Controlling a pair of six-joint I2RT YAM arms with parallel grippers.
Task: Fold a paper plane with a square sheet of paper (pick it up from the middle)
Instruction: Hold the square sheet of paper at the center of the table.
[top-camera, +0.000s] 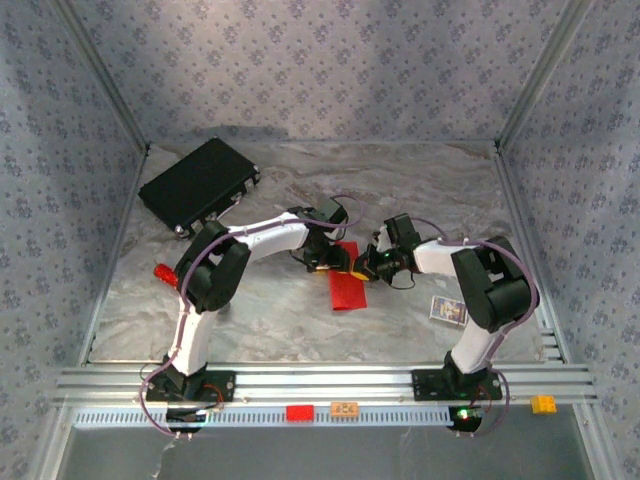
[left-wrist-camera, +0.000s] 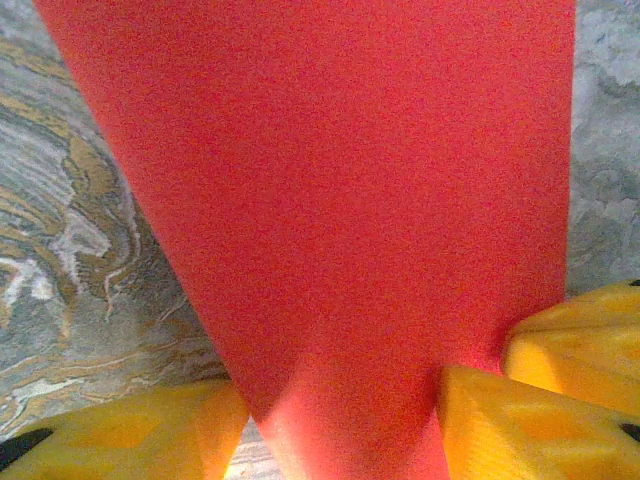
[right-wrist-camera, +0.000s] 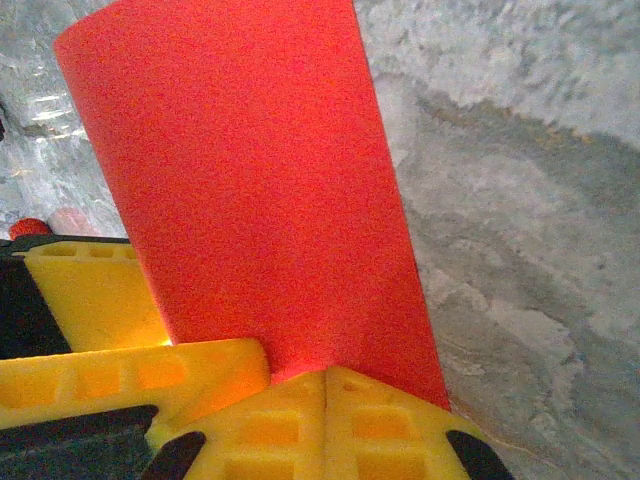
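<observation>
**While both grippers crowd the middle, the red strip's near end lies free**

Since everything turns on the square sheet of paper (top-camera: 348, 292), I place the rest from it. It lies flat on the marbled table (top-camera: 250, 320) as a narrow red band, and the black case (top-camera: 200, 183) sits well off to its far left.

At the paper's left edge, near the middle, the left gripper (top-camera: 328, 264) stands with its jaws parted. In its wrist view one yellow finger sits on each side of the tapering strip, touching it but not clearly pinching.

The paper's long axis runs from the far end back toward the arm bases, only slightly slanted. The near end is untouched.

At the right edge, also near the middle, the right gripper (top-camera: 368, 266) is closed tight, its fingertips (right-wrist-camera: 250, 380) meeting over the paper's edge. I cannot tell whether they nip a layer or merely press it down.

Neither arm looks nearer, since both touch the strip's middle. To my eye the next crease has to travel along the strip, away from them.
</observation>
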